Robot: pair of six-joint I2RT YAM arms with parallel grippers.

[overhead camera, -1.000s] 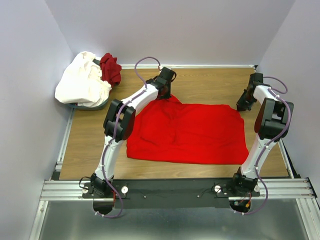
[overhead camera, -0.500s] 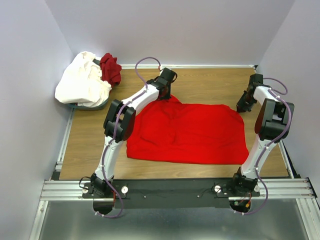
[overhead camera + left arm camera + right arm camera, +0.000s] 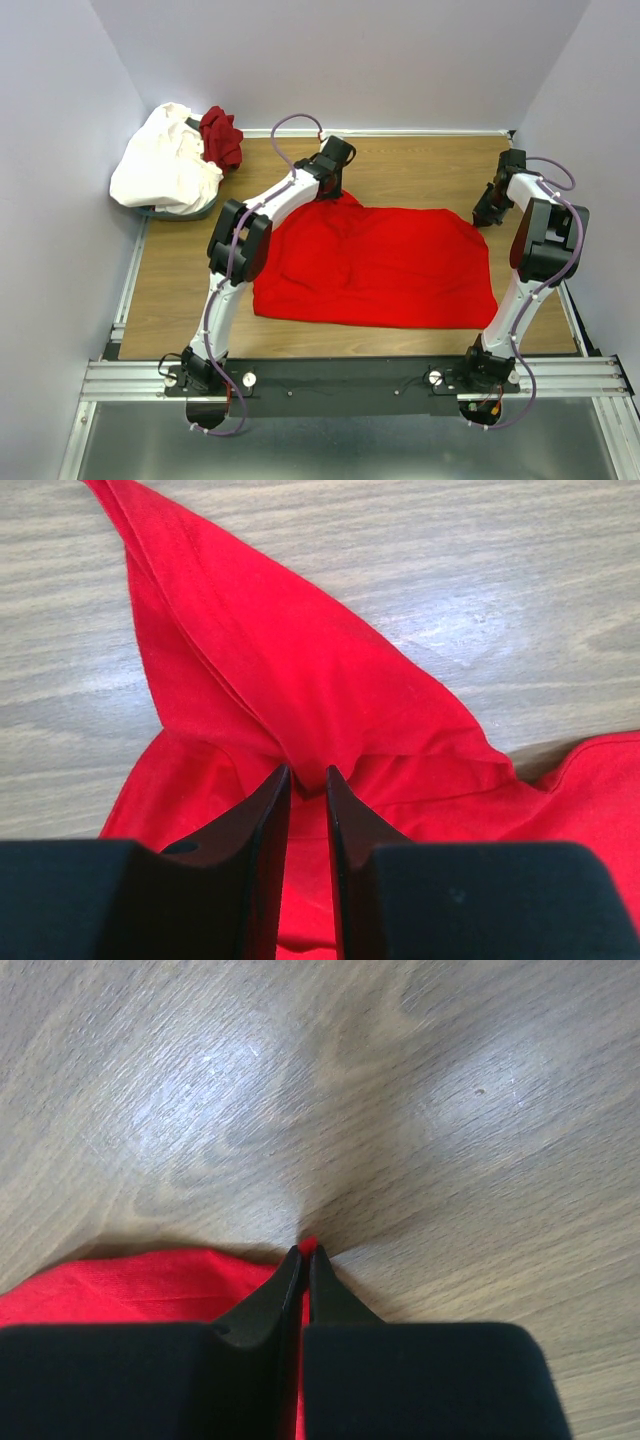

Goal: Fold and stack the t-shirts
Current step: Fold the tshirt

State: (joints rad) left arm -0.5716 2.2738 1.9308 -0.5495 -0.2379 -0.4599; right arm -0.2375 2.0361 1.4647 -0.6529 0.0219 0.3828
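It is a robot lab: plain pale walls (image 3: 60, 150) close around a wooden table (image 3: 420, 170), and a metal rail frame (image 3: 130, 380) at the table's near edge carries two robot arms (image 3: 240, 235).

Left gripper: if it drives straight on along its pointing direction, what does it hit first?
The red t-shirt: its raised fold, pinched in the left gripper, stands right ahead. Past it likely bare table; depth unclear.
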